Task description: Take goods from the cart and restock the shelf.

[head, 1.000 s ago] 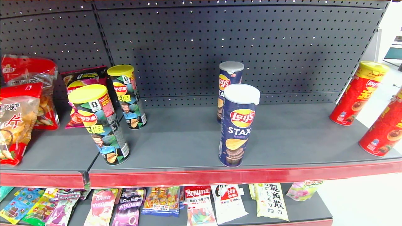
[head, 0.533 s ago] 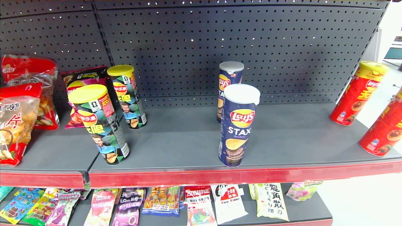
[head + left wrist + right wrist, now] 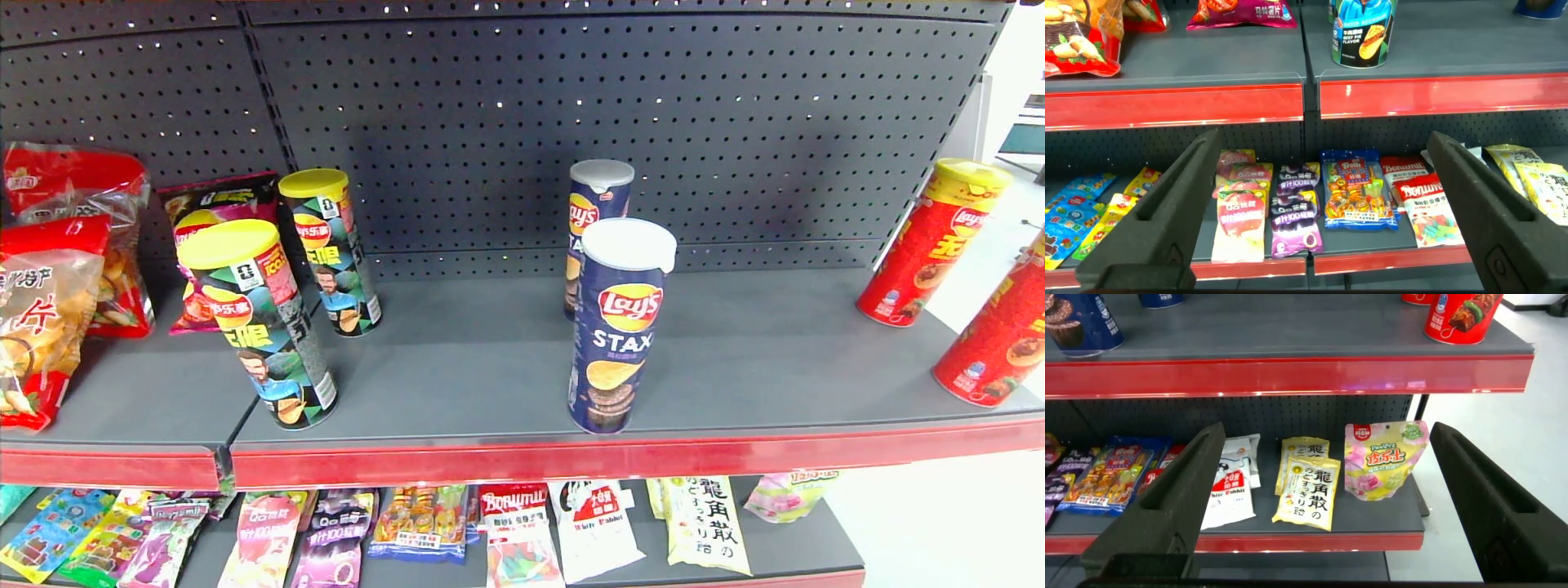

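Note:
The grey shelf with a red front edge [image 3: 522, 459] carries chip cans. Two dark blue cans [image 3: 618, 327] stand upright mid-shelf, one behind the other. Two yellow-lidded cans [image 3: 257, 322] stand to the left, and two red cans [image 3: 931, 241] to the right. My left gripper [image 3: 1323, 147] is open and holds nothing; it faces the lower shelf below the yellow-lidded can [image 3: 1362, 33]. My right gripper [image 3: 1328, 431] is open too, with nothing between its fingers. It sits below the shelf's right part, between a blue can [image 3: 1078, 322] and a red can [image 3: 1462, 314].
Snack bags [image 3: 49, 310] fill the shelf's far left. Bare shelf floor [image 3: 457, 359] lies between the can groups. The lower shelf holds a row of flat packets [image 3: 424, 523], including candy bags [image 3: 1355, 192] and a pink-green pouch [image 3: 1384, 457]. The shelf ends at the right beside open floor [image 3: 939, 523].

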You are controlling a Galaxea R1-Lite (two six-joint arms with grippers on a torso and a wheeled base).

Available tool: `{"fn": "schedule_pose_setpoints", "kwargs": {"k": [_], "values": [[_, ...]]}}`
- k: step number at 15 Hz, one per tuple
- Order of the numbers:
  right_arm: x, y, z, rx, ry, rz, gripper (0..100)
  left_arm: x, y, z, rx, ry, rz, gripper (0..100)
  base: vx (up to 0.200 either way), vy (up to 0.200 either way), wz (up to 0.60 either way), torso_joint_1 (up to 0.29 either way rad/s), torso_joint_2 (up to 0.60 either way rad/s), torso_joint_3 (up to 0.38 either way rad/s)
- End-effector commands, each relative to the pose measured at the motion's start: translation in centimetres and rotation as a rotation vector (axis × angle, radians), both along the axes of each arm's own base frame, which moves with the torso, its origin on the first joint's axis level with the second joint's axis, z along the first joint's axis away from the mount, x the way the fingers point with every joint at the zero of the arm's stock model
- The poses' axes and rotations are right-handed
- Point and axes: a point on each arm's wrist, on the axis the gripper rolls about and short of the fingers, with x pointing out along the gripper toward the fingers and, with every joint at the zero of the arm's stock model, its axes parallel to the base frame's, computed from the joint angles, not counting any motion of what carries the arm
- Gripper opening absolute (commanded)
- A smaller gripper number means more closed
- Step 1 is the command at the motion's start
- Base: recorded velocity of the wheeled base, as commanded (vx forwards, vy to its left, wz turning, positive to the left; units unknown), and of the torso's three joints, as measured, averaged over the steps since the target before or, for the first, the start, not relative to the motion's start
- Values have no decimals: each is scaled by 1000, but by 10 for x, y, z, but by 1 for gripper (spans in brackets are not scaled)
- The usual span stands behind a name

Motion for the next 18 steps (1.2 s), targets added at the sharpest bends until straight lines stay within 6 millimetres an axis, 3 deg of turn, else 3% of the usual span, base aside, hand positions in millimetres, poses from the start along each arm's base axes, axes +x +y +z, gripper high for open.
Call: {"fn": "schedule_pose_setpoints", "kwargs": {"k": [1, 18], "values": [[0, 0, 0, 3, 0, 1, 100, 0, 0, 0, 0, 0, 0, 100, 0, 0, 0, 0, 0, 0], [0, 0, 0, 2, 0, 0, 100, 1, 0, 0, 3, 7, -11, 100, 0, 0, 0, 0, 0, 0]]}}
